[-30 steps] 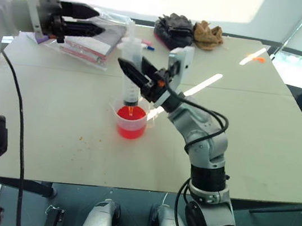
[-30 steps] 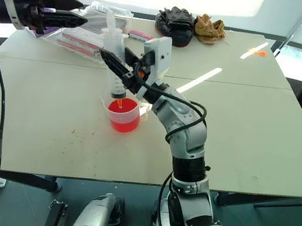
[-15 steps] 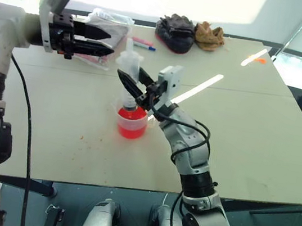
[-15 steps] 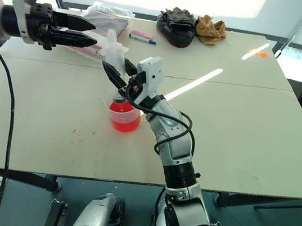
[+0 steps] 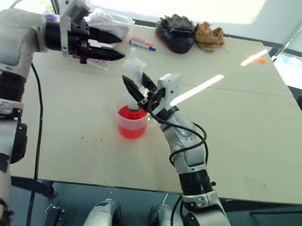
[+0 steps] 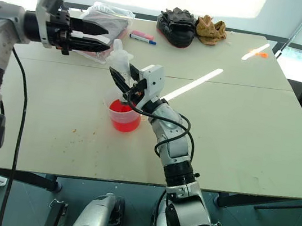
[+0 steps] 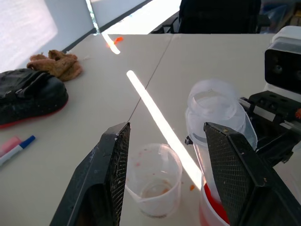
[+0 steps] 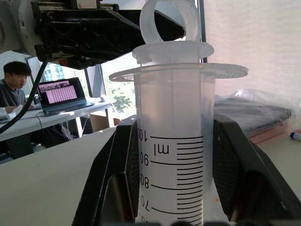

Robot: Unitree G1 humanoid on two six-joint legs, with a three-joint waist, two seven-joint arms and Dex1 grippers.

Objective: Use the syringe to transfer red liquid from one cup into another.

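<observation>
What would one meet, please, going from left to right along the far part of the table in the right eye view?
Left gripper → blue-and-pink marker pen → black bundle → tan cloth → small orange scrap.

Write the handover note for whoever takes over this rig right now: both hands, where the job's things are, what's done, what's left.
Right hand: shut on the syringe, held upright with its tip down in the short cup of red liquid.
Left hand: fingers open, holding nothing, raised above the table beside the syringe's top.
Handled measuring cup: just behind the short cup, only red traces at its bottom.
Done: syringe gripped and placed in the liquid; plunger looks fully pushed in.
Left: draw liquid up, move over the measuring cup, empty it there.
</observation>
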